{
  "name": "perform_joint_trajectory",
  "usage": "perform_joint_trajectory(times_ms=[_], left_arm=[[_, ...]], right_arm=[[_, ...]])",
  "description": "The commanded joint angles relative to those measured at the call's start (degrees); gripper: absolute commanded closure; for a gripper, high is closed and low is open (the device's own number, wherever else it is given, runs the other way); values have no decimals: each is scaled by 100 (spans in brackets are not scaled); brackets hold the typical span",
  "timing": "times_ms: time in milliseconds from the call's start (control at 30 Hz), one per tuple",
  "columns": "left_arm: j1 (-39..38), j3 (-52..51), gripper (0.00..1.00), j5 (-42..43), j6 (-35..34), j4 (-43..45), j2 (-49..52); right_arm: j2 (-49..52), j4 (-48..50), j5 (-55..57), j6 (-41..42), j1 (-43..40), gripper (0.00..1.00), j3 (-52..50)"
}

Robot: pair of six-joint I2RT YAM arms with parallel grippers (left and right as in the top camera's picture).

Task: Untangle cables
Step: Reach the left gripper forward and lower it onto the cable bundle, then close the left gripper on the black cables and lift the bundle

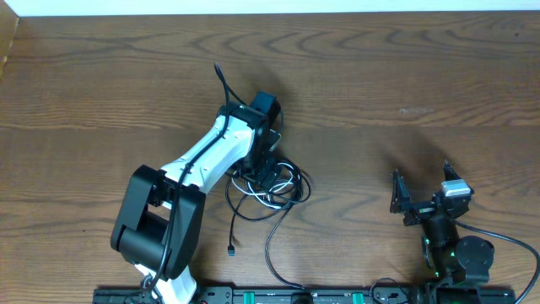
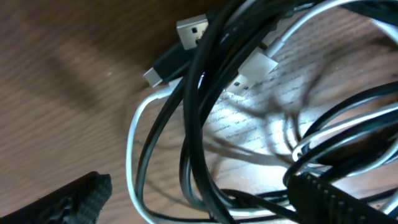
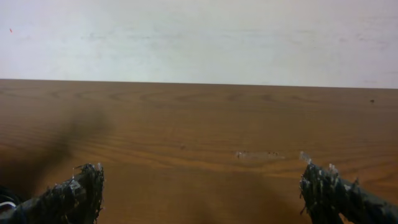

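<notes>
My left gripper (image 2: 198,200), jaws spread, hangs directly over the knotted cables (image 1: 272,191), whose loose tail runs toward the base, while the right gripper (image 1: 420,189), also spread, sits well apart.

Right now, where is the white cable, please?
In the overhead view, the white cable sits inside the black cable tangle near frame centre, directly beneath the left gripper.
</notes>
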Motion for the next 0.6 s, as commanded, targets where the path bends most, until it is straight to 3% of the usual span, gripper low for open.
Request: perform_joint_trajectory(times_ms=[0, 200, 433, 533, 567], left_arm=[[-13, -210, 9, 70, 79, 164, 79], [-13, -496, 20, 72, 57, 575, 79], [-13, -555, 59, 72, 55, 721, 79], [-13, -553, 92, 72, 17, 765, 74], [-13, -553, 92, 74, -7, 791, 70]], right_arm=[[11, -26, 0, 55, -20, 1, -9], [11, -26, 0, 55, -20, 1, -9], [11, -26, 0, 52, -20, 1, -9], [11, -26, 0, 55, -20, 1, -9], [11, -26, 0, 55, -20, 1, -9]])
